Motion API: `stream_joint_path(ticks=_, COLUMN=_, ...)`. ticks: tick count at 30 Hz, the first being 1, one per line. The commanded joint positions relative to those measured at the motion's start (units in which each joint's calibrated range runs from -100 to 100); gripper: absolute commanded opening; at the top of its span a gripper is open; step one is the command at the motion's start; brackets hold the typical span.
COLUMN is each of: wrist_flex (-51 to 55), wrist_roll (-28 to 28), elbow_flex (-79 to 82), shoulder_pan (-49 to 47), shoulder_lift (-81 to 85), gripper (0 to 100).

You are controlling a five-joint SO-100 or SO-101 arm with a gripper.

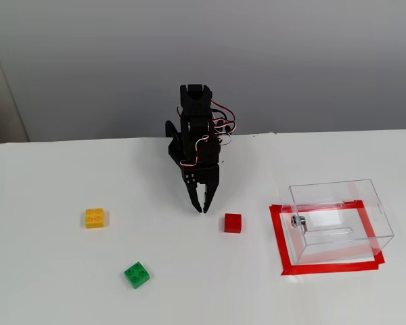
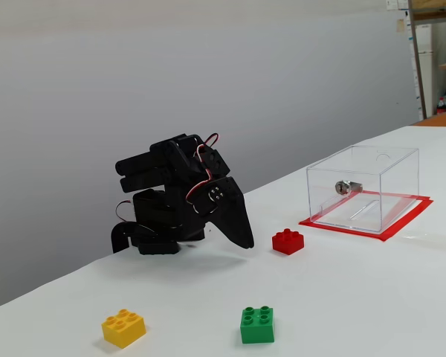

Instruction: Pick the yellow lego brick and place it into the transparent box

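- The end effector [image 1: 202, 207] points down at the worktop [image 1: 68, 284], its fingers closed together and holding nothing; in the other fixed view [image 2: 245, 242] its tip sits low, just above the surface.
- The yellow lego brick [image 1: 95, 217] lies well apart from it, to the left in this fixed view, with bare worktop all around; it also shows near the bottom edge of the other fixed view [image 2: 124, 328].
- A red brick [image 1: 233, 223] sits near the end effector's tip, between it and the transparent box [image 1: 365, 196].
- The box stands inside a red tape outline [image 1: 282, 244], a metal knob [image 1: 298, 221] on the wall facing the arm.
- A green brick [image 1: 137, 274] lies apart from the yellow one, toward the front edge.
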State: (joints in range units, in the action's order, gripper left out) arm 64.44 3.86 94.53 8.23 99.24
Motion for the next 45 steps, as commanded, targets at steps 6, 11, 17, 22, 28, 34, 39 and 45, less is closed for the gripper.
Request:
stream_joint_path(ticks=6, wrist_flex=-0.21, wrist_roll=0.16, elbow_flex=0.32, shoulder_pan=0.31, shoulder_lift=0.42, gripper=2)
stream_joint_path(ticks=11, wrist_flex=-0.21, wrist_roll=0.16, elbow_flex=0.32, shoulder_pan=0.31, shoulder_lift=0.42, gripper=2)
stream_joint_path(ticks=17, wrist_flex=-0.21, wrist_roll=0.16, elbow_flex=0.32, shoulder_pan=0.31, shoulder_lift=0.42, gripper=2)
stream_joint_path(ticks=22, wrist_flex=-0.99, wrist_roll=0.16, elbow_flex=0.5, shoulder_pan=0.39, shoulder_lift=0.42, gripper=2)
stream_joint_path(ticks=28, wrist_flex=-3.6, wrist_roll=-0.36, elbow_flex=-0.22, shoulder_pan=-0.2, shoulder_lift=0.0, gripper=2)
stream_joint_path(ticks=34, wrist_flex=-3.95, wrist_roll=-0.36, elbow_flex=-4.93, shoulder_pan=0.39, shoulder_lift=-0.34, gripper=2)
stream_joint_path(ticks=39, wrist_flex=-3.6, wrist_roll=-0.41, elbow_flex=-11.25, shoulder_pan=0.39, shoulder_lift=-5.35, gripper=2)
stream_joint_path(ticks=45, wrist_flex=-3.6, wrist_roll=-0.41, elbow_flex=-21.65, shoulder_pan=0.46, shoulder_lift=-18.25, gripper=15)
